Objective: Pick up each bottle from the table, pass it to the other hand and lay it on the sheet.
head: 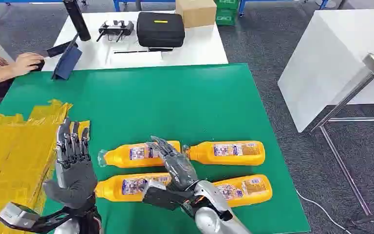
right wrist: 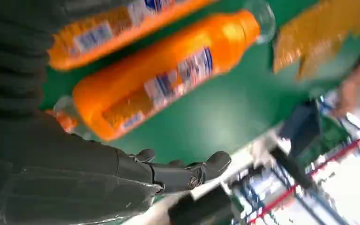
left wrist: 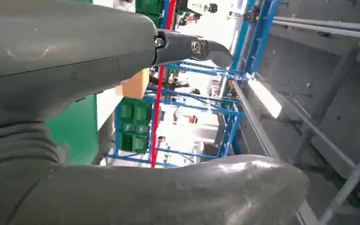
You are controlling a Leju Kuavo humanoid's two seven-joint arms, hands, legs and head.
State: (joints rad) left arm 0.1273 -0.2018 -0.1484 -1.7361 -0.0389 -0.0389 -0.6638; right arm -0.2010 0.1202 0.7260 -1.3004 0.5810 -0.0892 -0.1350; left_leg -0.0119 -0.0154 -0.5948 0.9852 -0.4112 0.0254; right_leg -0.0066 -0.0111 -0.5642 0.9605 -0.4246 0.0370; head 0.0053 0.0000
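Observation:
Several orange bottles lie on their sides on the green table cover (head: 175,102), in two rows: a far left bottle (head: 131,154), a far right bottle (head: 231,152), a near left bottle (head: 121,187) and a near right bottle (head: 248,187). My right hand (head: 174,165) stretches flat and empty over the gap between the bottles, its fingers above the base end of the far left one. In the right wrist view, its fingers (right wrist: 187,173) spread beside a bottle (right wrist: 164,79). My left hand (head: 72,161) stands upright and empty, just left of the bottles. The yellow sheet (head: 14,156) lies at the left.
A white table (head: 199,48) behind holds a black case (head: 159,28), a cardboard box (head: 196,11), a black flask (head: 77,19), a controller (head: 115,28) and a tablet (head: 67,59). A person's hand (head: 25,62) rests at the far left. Another white table (head: 336,58) stands at the right.

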